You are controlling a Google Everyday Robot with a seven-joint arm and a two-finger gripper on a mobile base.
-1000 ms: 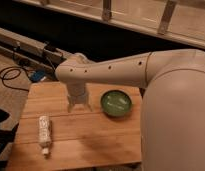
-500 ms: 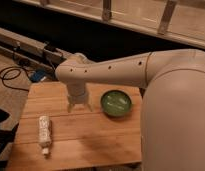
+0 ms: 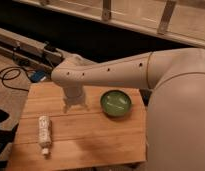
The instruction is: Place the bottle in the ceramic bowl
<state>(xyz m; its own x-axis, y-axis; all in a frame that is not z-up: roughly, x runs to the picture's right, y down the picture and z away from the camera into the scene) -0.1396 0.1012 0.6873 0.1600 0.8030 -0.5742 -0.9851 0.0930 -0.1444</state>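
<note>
Nearest the front-left corner of the light wooden slatted table (image 3: 96,142), the small whitish plastic bottle (image 3: 44,132) lies on its side, cap toward the front edge, with bare wood to its right. Farther back, the white two-finger gripper (image 3: 76,106) points down over the table's middle, between the bottle and the bowl and apart from both. It holds nothing, and is partly open. Just to its right, the round glossy green ceramic bowl (image 3: 116,103) sits near the far right edge, empty. The gripper has moved slightly left; bottle and bowl are where they were half a second ago.
</note>
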